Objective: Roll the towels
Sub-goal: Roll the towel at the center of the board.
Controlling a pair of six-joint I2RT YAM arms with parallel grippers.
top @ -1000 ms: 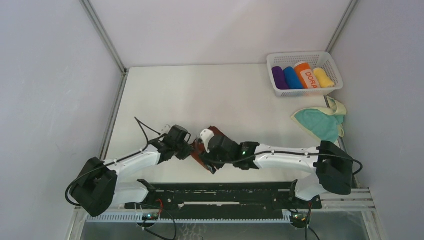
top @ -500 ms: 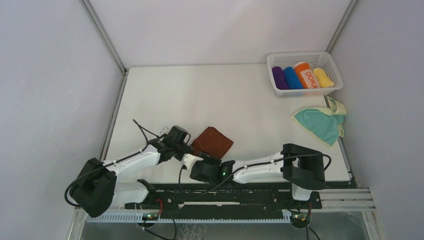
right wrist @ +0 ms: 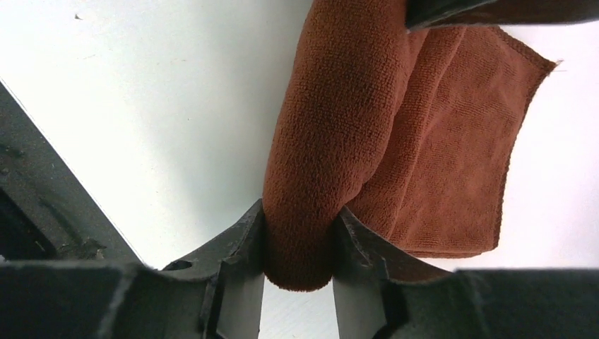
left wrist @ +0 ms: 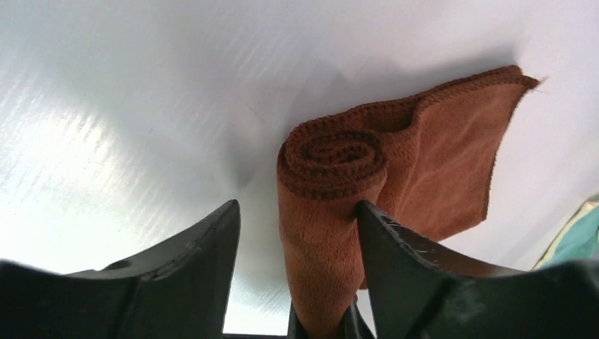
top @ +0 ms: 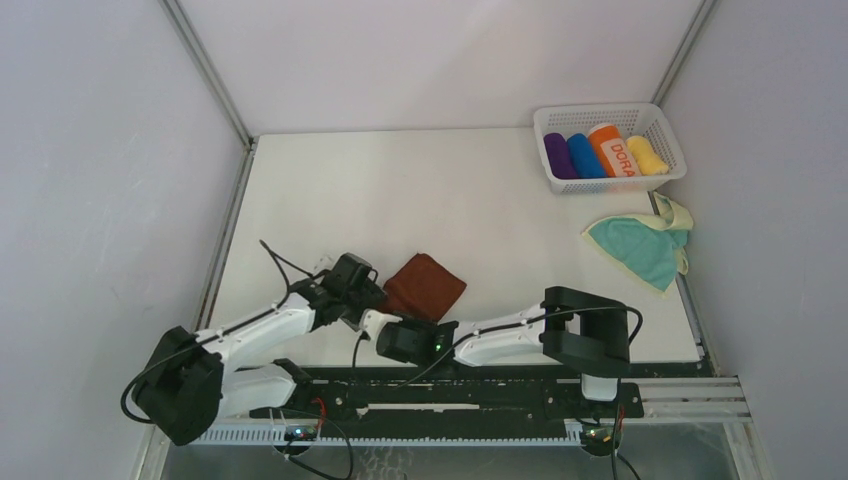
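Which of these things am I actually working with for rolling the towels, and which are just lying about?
In the job: brown towel, partly rolled, pinched in the right hand; teal towel, not rolled.
Lying about: basket; purple roll, blue roll, orange roll, yellow roll inside it.

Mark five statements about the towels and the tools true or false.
1. The rust-brown terry towel is partly rolled, with a flat part not yet rolled. True.
2. The right tool is clamped on one end of the rolled part. True.
3. The left tool squeezes the roll from both sides. False: its jaws stand open around the roll, with a gap on one side.
4. The teal terry towel with a cream side lies inside the white plastic basket. False: it lies on the table, outside the basket.
5. The basket holds four coloured rolls. True.
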